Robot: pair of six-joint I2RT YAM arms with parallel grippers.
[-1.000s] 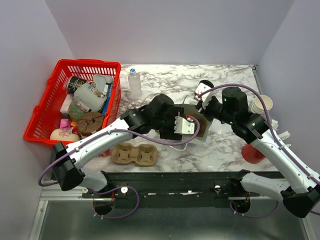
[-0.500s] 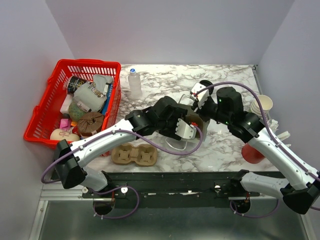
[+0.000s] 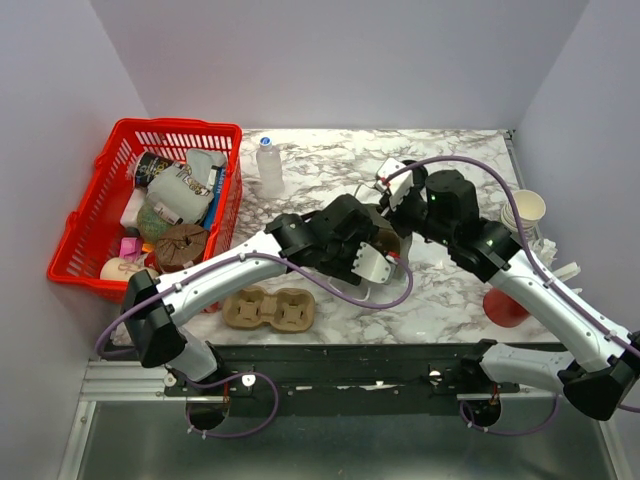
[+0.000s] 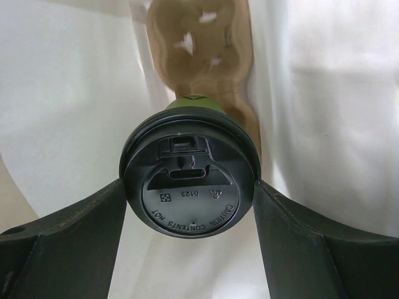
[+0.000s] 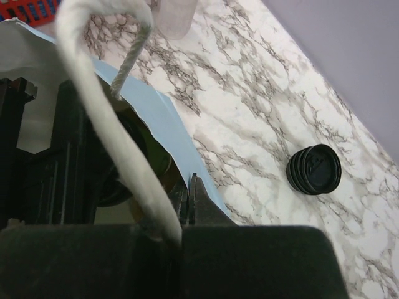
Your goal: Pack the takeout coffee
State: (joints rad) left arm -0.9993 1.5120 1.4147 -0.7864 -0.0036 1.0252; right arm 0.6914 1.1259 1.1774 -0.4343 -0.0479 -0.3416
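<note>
Takeout coffee (image 4: 189,179) was upright inside the white paper bag (image 4: 75,93), black sip lid facing my left wrist camera and a bit of olive-green cup wall showing past it. Left gripper (image 4: 190,190) was clamped on it, one finger (image 4: 81,230) pressed to each side of the lid rim. Below the cup, at the bag's bottom, lay a brown pulp carrier (image 4: 199,43); I couldn't tell whether the cup touched it.

Right gripper (image 5: 187,212) was pinched tight on the bag's rim, by the white rope handle (image 5: 93,93). A stack of black lids (image 5: 313,169) sat on the marble table (image 3: 330,160) just beside the bag.

From the top camera both arms met over the bag mid-table and hid most of it. A second brown carrier (image 3: 268,309) lay near the front edge, a clear bottle (image 3: 268,165) stood by the red basket (image 3: 170,125) at left, and a stack of paper cups (image 3: 522,210) and a red cup (image 3: 503,305) were at right.
</note>
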